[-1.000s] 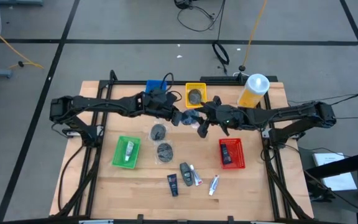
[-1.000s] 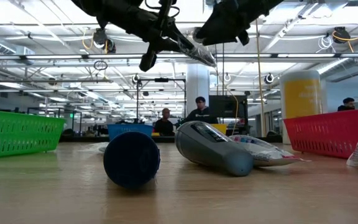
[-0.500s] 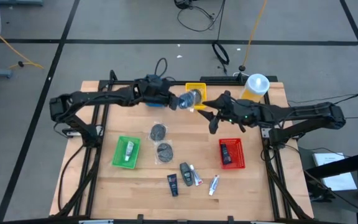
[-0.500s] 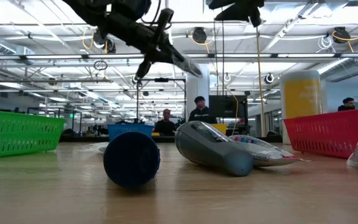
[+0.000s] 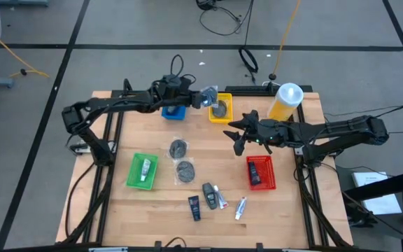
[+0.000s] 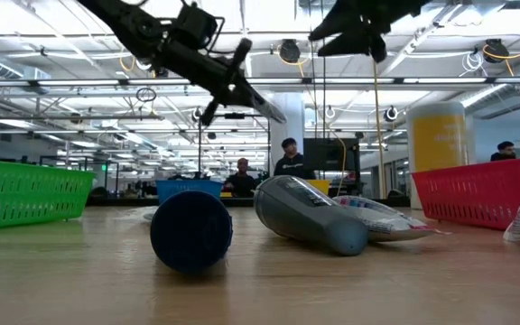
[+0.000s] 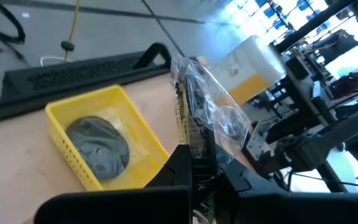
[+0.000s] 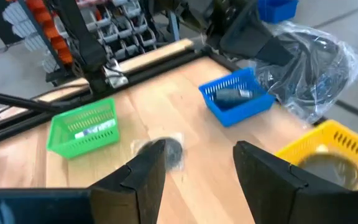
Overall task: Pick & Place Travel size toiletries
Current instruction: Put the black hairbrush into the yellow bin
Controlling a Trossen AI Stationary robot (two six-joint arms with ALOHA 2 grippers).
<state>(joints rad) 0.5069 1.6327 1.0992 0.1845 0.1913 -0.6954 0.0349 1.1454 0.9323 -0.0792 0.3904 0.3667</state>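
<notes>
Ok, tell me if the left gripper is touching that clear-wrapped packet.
Touching. The left wrist view shows the left gripper shut on the clear-wrapped packet, which stands up between its fingers.

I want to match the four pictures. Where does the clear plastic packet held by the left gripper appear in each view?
High view: the clear packet is at the left gripper, just left of the yellow tray.
Low view: it hangs high, left of centre.
Left wrist view: centre, sticking up from the shut fingers.
Right wrist view: upper right.
Shared landmark: the yellow tray, though it is hard to pick out in the low view.
</notes>
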